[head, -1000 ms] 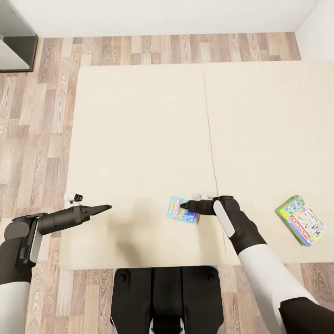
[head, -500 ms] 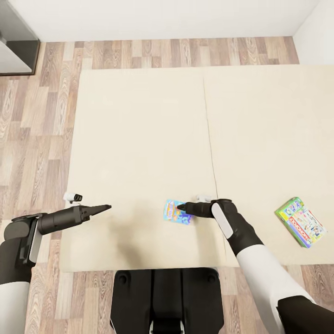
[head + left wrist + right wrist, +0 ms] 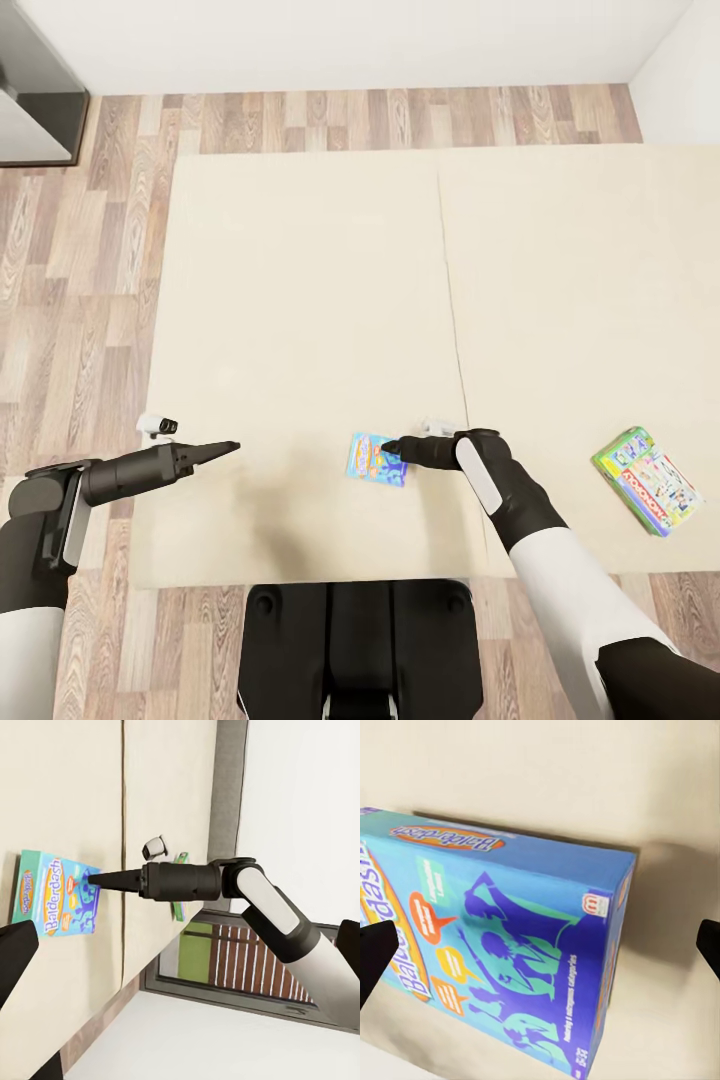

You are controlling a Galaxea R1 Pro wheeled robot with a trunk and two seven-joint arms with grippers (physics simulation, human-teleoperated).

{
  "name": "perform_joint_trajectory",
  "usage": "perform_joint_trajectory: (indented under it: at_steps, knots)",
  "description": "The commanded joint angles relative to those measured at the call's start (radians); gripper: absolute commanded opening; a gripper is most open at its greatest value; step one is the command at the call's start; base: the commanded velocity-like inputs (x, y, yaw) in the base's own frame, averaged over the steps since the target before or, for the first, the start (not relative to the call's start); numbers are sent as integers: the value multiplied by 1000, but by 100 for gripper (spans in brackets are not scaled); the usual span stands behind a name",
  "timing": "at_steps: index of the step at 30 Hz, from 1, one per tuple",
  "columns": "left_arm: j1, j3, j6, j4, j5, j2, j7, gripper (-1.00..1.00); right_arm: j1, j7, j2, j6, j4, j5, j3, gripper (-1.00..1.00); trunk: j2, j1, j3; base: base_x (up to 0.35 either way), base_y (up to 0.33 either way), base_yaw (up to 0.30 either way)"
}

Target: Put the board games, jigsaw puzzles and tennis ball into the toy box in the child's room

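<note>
1. Two beige mattress sections of the bed point(image 3: 300, 300) are being seen from above.
2. The green-edged board game point(image 3: 648, 478) is being left lying near the bed's right edge.
3. The blue board game point(image 3: 376, 459) is being touched at its right edge by the right gripper point(image 3: 392, 448); its fingers are being held apart.
4. The left gripper point(image 3: 228, 446) is being held open over the mattress, well apart from the blue board game.

I am working in a home bedroom; I see a wide beige bed point(image 3: 300, 300); wood-plank floor point(image 3: 80, 300); white walls point(image 3: 350, 40); a window point(image 3: 225, 960).
</note>
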Motion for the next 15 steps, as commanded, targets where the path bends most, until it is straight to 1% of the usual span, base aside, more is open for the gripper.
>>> perform_joint_trajectory:
  at_steps: [1, 6, 15]
  knots:
    - [0, 0, 11, 0, -1, 0, -4, 100, 0, 7, 0, 4, 0, 8, -1, 100, -2, 1, -1, 0, 0, 0]
    - [0, 1, 11, 0, -1, 0, -4, 100, 0, 7, 1, 3, 0, 8, -1, 100, -2, 1, 2, 0, 0, 0]
    - [0, 0, 11, 0, -1, 0, -4, 100, 0, 7, 12, 2, 1, 9, 0, 100, -2, 1, 14, 0, 0, 0]
